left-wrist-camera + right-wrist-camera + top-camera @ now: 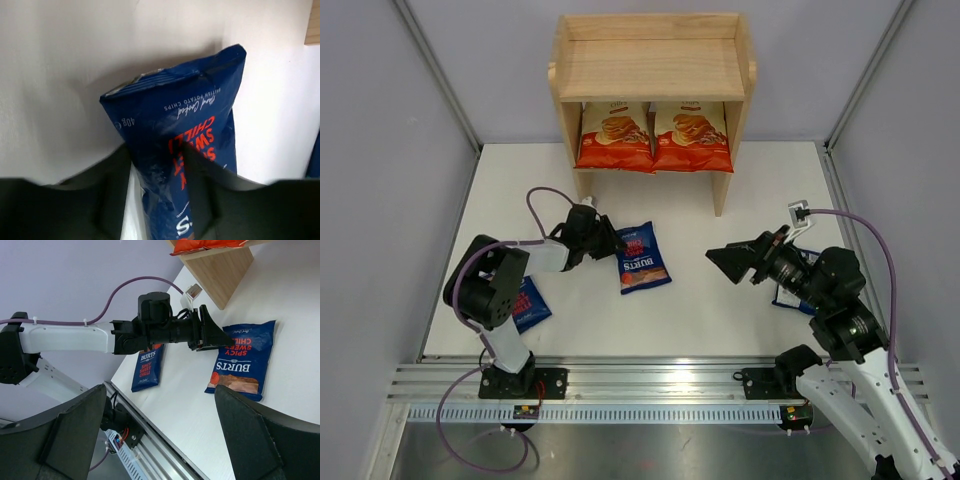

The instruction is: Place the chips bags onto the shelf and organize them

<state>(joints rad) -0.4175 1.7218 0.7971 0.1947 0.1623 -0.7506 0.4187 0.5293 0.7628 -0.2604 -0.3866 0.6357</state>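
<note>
– White table, grey walls, and the shelf at the far edge with two Cassava Chips bags standing side by side on its lower tier. Top tier bare. Which bag is in play?

– The middle Burts bag, red-lettered, lying on the table in front of the shelf. Its long axis runs roughly near-to-far, with the far end tipped a little to the left.

– And the left pincer?

– It comes in from the bag's left, across that long axis, and meets the left edge near the far corner. In the wrist view both fingers sit against the bag, one on each side, with foil filling the gap. I read that as closing on the bag's edge.

– Right pincer?

– Spread wide, holding nothing, and well apart from the bag on its right. The left arm is clearly nearer.

– So the carry?

– The shelf lies beyond the bag and slightly right of the left pincer. My guess is lift, swing far and right, and stand it on the upper tier. Held by one edge, it will likely hang and swing, so the low rear rail could help stop it.

– Others?

– One Burts bag lies by the left arm's base, partly under it. Another is mostly hidden behind the right arm.
</note>
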